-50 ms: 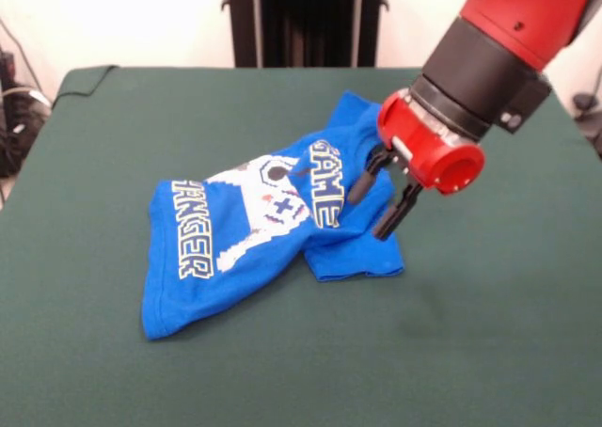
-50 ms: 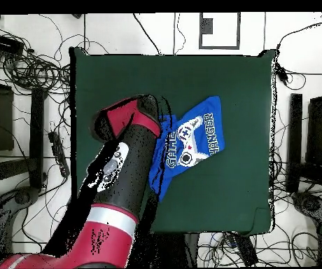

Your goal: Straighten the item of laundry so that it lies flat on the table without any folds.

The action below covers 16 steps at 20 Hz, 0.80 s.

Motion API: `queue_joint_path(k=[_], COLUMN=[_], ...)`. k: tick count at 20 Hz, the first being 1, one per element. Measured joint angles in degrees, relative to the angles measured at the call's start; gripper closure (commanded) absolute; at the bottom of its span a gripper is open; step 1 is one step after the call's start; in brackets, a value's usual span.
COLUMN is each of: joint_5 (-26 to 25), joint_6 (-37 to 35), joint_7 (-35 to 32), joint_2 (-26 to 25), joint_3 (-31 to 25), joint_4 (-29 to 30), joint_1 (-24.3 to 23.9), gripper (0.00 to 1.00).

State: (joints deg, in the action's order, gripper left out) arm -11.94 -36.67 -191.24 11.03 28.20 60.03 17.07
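Blue T-shirt (image 1: 240,248) lies rumpled mid-table (image 1: 489,352), tool (image 1: 372,211) parted at its edge.

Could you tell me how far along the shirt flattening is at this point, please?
Little looks done: the blue shirt lies crumpled on the green table, creased through the print, with one side doubled over itself. In hand: the pincer is open at that doubled part, its two black fingers held above the cloth. Left: opening that fold and spreading the whole shirt flat.

bright blue shirt (image 1: 235,248) with white controller print, white-yellow lettering; dark green table (image 1: 470,352).
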Motion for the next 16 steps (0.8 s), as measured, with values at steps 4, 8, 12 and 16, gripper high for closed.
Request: queue_joint_path(k=[4, 8, 12, 16], joint_5=[0.2, 0.3, 0.6, 0.9], joint_6=[0.0, 0.0, 0.0, 0.2], joint_7=[0.0, 0.0, 0.0, 0.0], joint_2=[-1.7, -3.8, -5.8, -8.1], joint_3=[0.0, 0.0, 0.0, 0.0], joint_4=[-1.1, -1.7, -2.0, -2.1], joint_1=[-0.4, -0.3, -0.3, -0.3], gripper=[0.00, 0.00, 0.00, 0.00])
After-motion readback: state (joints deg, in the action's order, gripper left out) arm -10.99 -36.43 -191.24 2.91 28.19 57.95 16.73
